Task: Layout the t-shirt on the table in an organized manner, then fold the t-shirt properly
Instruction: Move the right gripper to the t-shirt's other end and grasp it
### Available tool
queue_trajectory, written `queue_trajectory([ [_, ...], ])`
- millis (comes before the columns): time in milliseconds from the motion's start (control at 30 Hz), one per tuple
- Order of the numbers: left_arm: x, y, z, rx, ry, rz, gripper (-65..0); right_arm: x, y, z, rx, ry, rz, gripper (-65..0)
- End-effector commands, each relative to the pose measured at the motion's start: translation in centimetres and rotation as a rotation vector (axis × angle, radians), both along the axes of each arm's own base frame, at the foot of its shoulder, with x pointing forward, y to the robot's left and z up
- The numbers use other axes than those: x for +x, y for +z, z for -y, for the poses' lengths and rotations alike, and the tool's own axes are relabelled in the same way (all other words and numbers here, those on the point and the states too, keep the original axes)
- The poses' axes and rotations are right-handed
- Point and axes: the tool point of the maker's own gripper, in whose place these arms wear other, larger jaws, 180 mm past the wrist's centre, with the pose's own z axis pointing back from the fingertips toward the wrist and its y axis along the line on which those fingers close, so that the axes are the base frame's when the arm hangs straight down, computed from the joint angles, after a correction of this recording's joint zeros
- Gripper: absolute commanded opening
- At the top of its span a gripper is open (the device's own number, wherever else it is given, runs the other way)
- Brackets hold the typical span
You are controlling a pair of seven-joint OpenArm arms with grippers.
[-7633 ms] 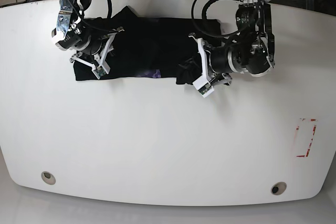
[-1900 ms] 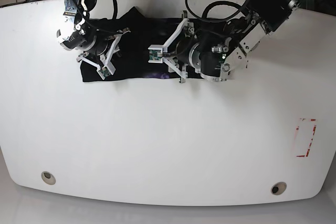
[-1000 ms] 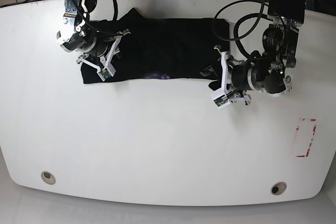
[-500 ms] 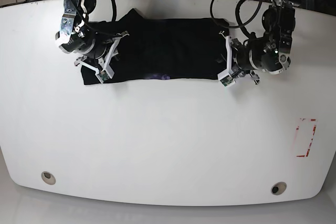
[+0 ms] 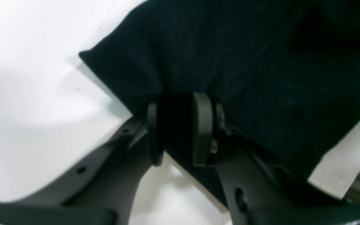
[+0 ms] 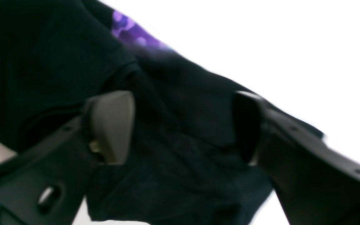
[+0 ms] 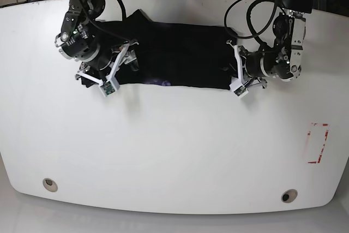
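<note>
My left pincer [image 5: 180,131]: both dark fingers [image 5: 202,128] reach up from the lower edge, close together, a fold of black cloth pinched between them
The t-shirt [image 5: 245,62]: plain black fabric fills the upper right; one pointed corner sticks out to the left, and its lower edge runs down to the right
The desk [image 5: 27,78]: glossy white, bare on the left, with a soft shadow beside the cloth corner; another white strip shows at the far right
</note>
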Motion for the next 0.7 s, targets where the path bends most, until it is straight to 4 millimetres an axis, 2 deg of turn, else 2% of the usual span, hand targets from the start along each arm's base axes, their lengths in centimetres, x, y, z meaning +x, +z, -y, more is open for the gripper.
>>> queue_trajectory([
  [0,-1.4,-2.0,-2.0,0.119,-0.011,-0.071,-52.5,0.8,1.4,2.0,0.012,-0.087,0.044,-15.2],
  [167,-1.8,-2.3,-3.1,0.145,-0.007,-0.083,-52.5,-0.3,1.4,7.3,0.071,-0.281,0.010,-14.9],
  [267,-1.9,-2.6,-3.5,0.150,-0.002,-0.093,-52.5,-0.9,1.3,9.4,0.149,-0.351,0.002,-14.9],
  [433,-2.0,-2.7,-3.7,0.155,0.000,-0.099,-52.5,-1.6,0.1,11.8,0.261,-0.408,-0.018,-14.9],
  [567,-2.1,-2.8,-3.8,0.155,0.001,-0.102,-52.5,-2.6,-2.2,13.6,0.317,-0.459,-0.083,-14.9],
  [667,-2.1,-2.8,-3.7,0.154,0.001,-0.102,-52.5,-3.2,-3.4,14.0,0.369,-0.486,-0.115,-15.1],
])
